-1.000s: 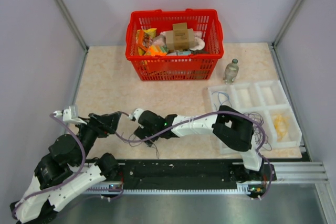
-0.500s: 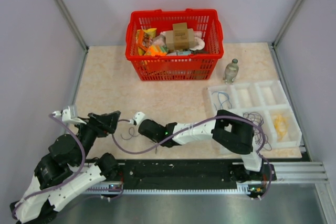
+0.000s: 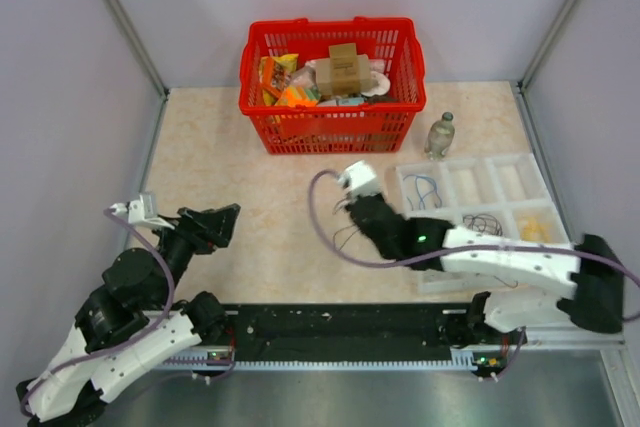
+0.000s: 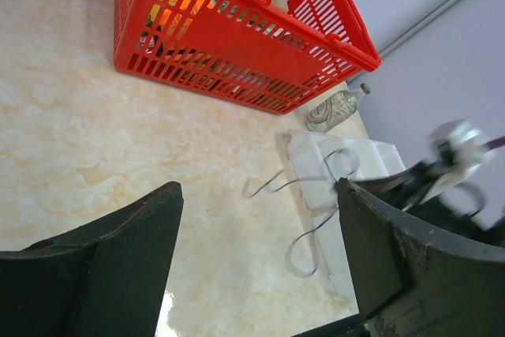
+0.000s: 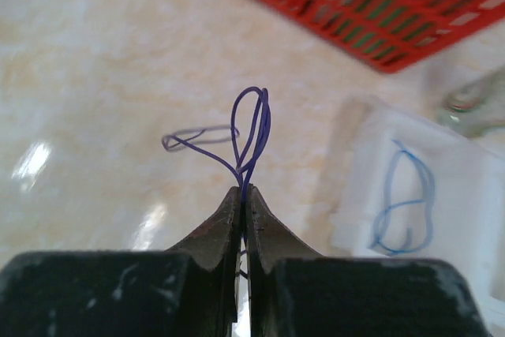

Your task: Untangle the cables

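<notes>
1. The right gripper is pinching a thin dark purple cable. Its jaws are pressed shut on the strand, which is rising from the fingertips in a narrow doubled loop, with a smaller loop trailing left over the table.
2. In the top view this arm is reaching over the middle of the table, just left of the white tray. A few fine dark strands are showing on its near side.
3. A blue cable is lying in loose curls in the tray's far left compartment. A dark bundle is sitting in a nearer compartment, and a yellow cable is resting in the compartment to its right.
4. The left gripper is hovering at the near left of the table with its jaws spread wide and nothing between them, well apart from every cable.
5. From the left wrist, a hair-thin strand is hanging in the air from the right gripper, in front of the tabletop and the tray's edge, but its colour is hard to tell there.
6. A red basket is standing at the far side, with a bottle just to its right.
</notes>
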